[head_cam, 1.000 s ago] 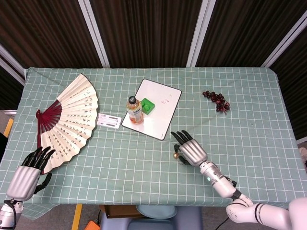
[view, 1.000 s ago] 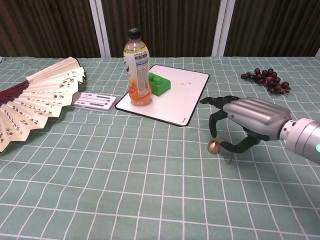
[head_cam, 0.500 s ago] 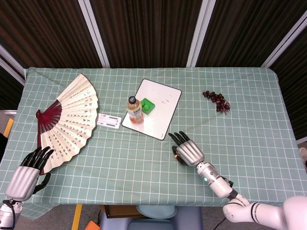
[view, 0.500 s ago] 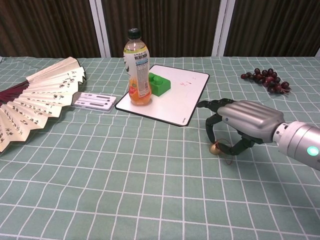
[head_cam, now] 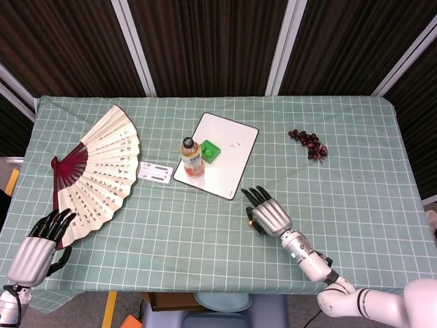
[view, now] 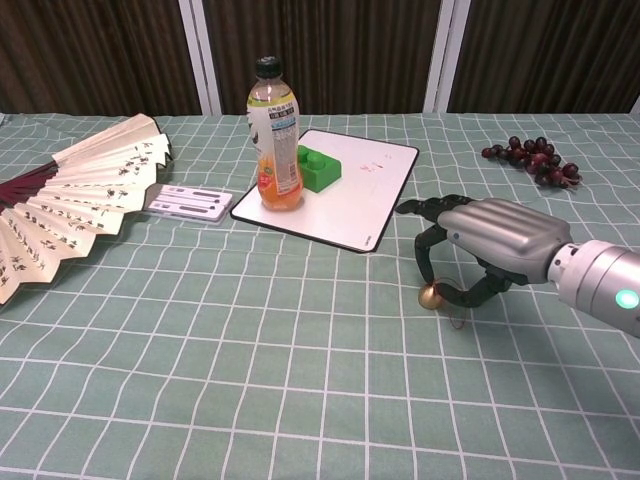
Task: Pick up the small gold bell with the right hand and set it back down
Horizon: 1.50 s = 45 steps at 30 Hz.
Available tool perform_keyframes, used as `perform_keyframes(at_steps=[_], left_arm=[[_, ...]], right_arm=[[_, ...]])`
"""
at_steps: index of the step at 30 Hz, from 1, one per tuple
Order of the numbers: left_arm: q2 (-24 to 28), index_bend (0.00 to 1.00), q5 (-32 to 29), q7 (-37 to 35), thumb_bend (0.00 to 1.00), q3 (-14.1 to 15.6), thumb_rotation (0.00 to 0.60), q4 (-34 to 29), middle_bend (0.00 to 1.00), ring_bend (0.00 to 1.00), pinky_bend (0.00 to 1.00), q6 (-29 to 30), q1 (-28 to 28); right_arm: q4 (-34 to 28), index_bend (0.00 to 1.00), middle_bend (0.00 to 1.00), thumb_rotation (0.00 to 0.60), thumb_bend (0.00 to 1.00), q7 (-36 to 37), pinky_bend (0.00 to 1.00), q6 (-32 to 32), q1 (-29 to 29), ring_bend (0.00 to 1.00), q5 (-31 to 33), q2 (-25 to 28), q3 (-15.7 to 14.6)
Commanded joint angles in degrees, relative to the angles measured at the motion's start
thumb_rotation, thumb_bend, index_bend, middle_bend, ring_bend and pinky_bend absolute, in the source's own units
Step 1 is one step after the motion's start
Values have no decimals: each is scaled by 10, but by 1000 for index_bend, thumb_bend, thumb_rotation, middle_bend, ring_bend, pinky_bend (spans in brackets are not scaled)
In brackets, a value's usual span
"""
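The small gold bell sits on the green checked cloth in front of the white board, and in the head view the bell peeks out at the left edge of my right hand. In the chest view my right hand arches over it, palm down. One fingertip comes down on the bell's left side and the thumb meets it from the right, so the bell is pinched while touching the cloth. My left hand lies at the near left table edge, fingers straight, holding nothing.
A white board carries a green block and an orange drink bottle. A paper fan is spread at the left, with a flat white packet beside it. Dark grapes lie at the far right.
My right hand slid slightly left and lowered over the bell, and its finger and thumb closed in on it. The bell shifted only a little. The left hand stayed put.
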Motion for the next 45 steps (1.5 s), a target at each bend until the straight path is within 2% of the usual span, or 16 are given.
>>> perform_keyframes(at_steps=[1,21,25,29,32,35,38,40,45], left_arm=[[0,58,0,0,468,0,600,0,59,27,167,0,0],[2,57,-1,-3,467,-1,600,-1,59,28,167,3,1],[4,57,-1,-4,468,-1,600,-2,59,28,167,6,2],[5,57,-1,-3,468,-2,600,-2,59,28,167,8,3],[3,57,-1,0,467,-3,600,-3,59,27,167,6,1],[3,57,7,-5,467,2,600,-3,58,27,167,3,-1],[3,57,6,-10,467,5,600,1,58,28,167,-3,-1],[4,57,3,-10,467,4,600,-1,59,28,167,-5,-2],[4,57,16,1,468,3,600,-8,58,27,167,12,1]], right_arm=[[0,650,130,600,516,1,0,3,0,0,-2,0,-1],[-3,763,190,600,547,-7,0,20,1,0,-6,0,-6],[-25,772,196,600,547,2,0,42,-3,0,-17,14,-4],[-62,778,203,600,547,20,0,62,0,0,-22,20,13],[-66,780,205,600,548,-5,0,56,6,0,-9,26,24],[-68,783,206,600,549,-34,0,67,-17,0,-3,68,4],[-93,787,207,600,549,7,0,78,-35,0,3,99,1],[-106,789,210,600,549,18,0,71,-29,0,3,103,6],[-104,789,210,600,549,-7,0,51,-4,0,0,79,15]])
